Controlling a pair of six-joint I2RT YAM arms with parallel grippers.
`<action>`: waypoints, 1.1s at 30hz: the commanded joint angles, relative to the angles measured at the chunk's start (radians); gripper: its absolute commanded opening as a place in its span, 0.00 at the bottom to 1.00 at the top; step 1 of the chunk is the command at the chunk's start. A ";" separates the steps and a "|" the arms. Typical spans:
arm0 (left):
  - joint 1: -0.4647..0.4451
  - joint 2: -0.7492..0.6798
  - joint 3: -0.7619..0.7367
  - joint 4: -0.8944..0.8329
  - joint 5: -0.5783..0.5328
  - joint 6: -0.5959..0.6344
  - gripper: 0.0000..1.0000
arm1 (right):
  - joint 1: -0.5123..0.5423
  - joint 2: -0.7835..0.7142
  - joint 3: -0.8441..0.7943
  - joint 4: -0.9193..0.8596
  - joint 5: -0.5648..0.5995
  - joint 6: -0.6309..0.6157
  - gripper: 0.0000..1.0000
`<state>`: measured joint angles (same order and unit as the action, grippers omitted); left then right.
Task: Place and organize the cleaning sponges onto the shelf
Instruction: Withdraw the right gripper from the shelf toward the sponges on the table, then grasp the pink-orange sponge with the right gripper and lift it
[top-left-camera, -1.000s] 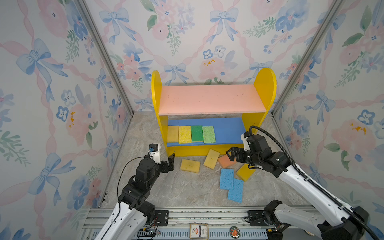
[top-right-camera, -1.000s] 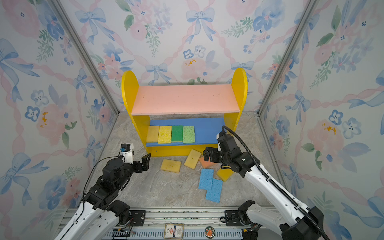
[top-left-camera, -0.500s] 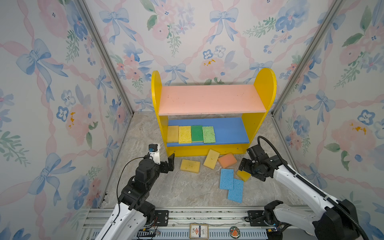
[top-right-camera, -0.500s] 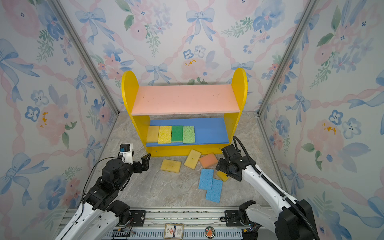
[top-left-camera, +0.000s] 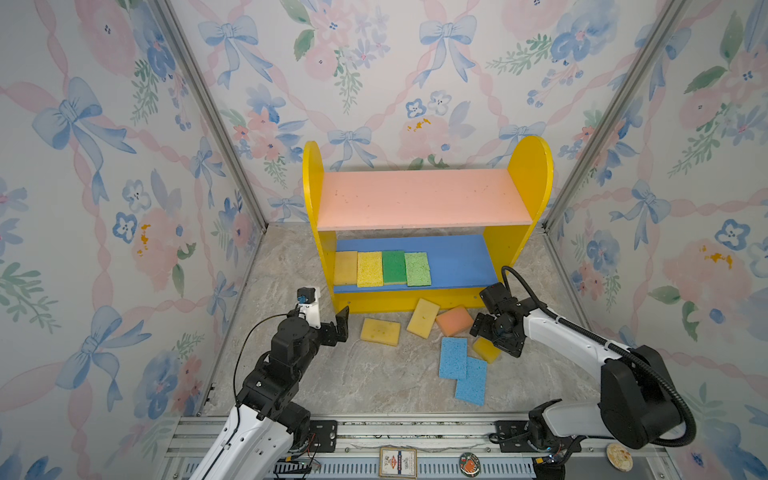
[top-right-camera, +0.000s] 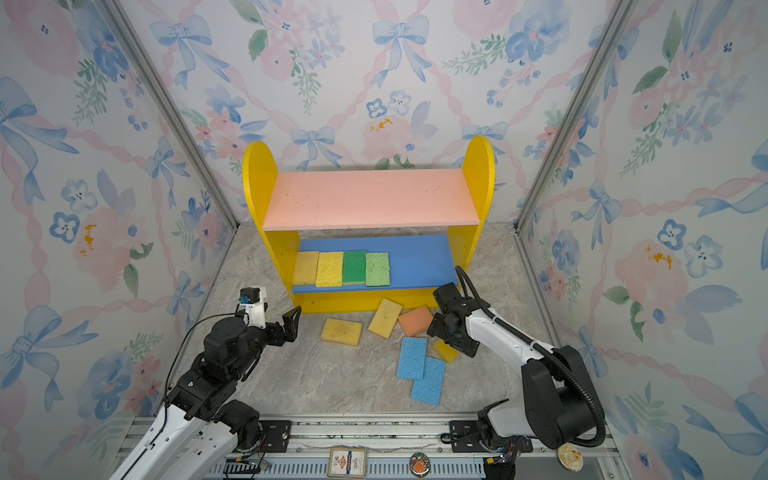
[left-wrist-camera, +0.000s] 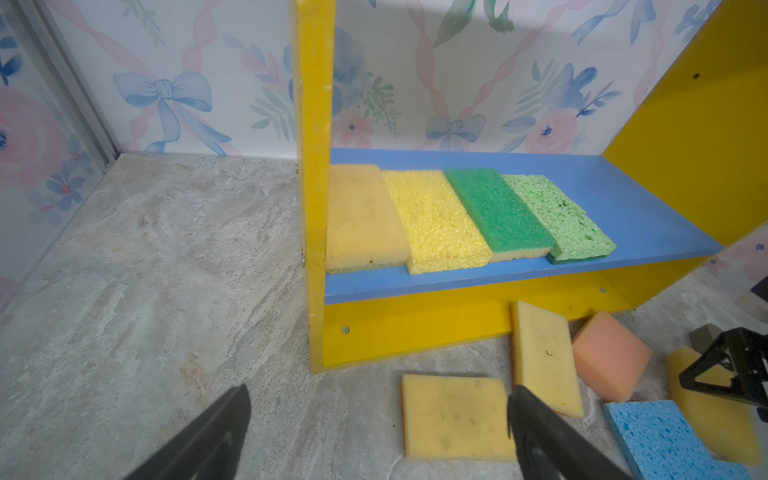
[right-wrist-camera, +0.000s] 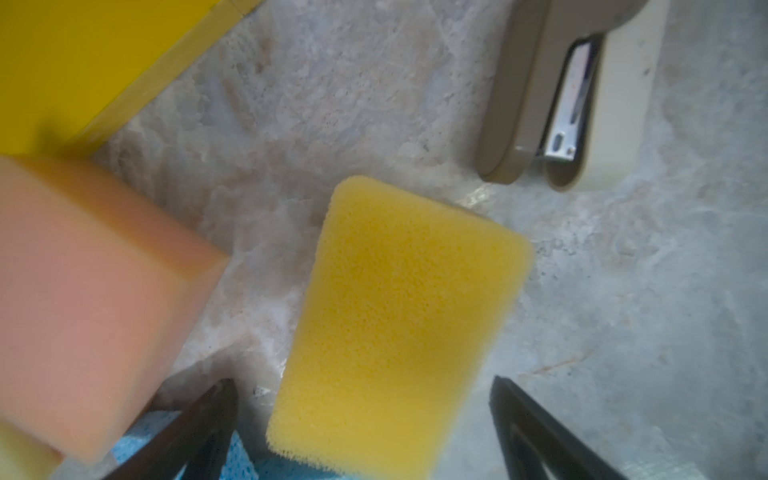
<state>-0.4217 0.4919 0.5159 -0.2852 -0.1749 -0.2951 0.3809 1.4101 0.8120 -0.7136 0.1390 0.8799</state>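
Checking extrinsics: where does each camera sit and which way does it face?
Top views: high in front, looking down at the yellow-sided wooden shelf; left arm and right arm show.
Left wrist: low, facing the shelf front; open left gripper shows.
Right wrist: looks down on a yellow foam sponge; open right gripper shows.
Shared: both wrist views catch the orange foam sponge.

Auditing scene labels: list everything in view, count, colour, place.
shelf: one, yellow with pink and blue boards, rear of floor
shelved sponges: four, pale yellow, yellow, dark green, light green, row on lower board
floor yellow sponges: three, two before shelf, one under right gripper
orange sponge: one, floor, before shelf
blue sponges: two, light blue, overlapping, floor
stapler: one, beige, floor, right wrist view only
left gripper: open, empty, near shelf's left front
right gripper: open, above that sponge
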 joint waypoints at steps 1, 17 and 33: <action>0.002 0.002 -0.006 0.022 -0.002 0.008 0.98 | -0.029 0.046 0.021 0.004 0.017 0.001 0.97; 0.001 0.009 -0.007 0.023 0.002 0.010 0.98 | -0.108 0.122 -0.034 0.092 -0.080 -0.036 0.97; 0.001 0.003 -0.007 0.024 0.009 0.009 0.98 | 0.009 -0.058 0.134 0.034 -0.071 0.099 0.97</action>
<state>-0.4217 0.5011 0.5159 -0.2825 -0.1738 -0.2951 0.3805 1.3075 0.9081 -0.7059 0.0788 0.9367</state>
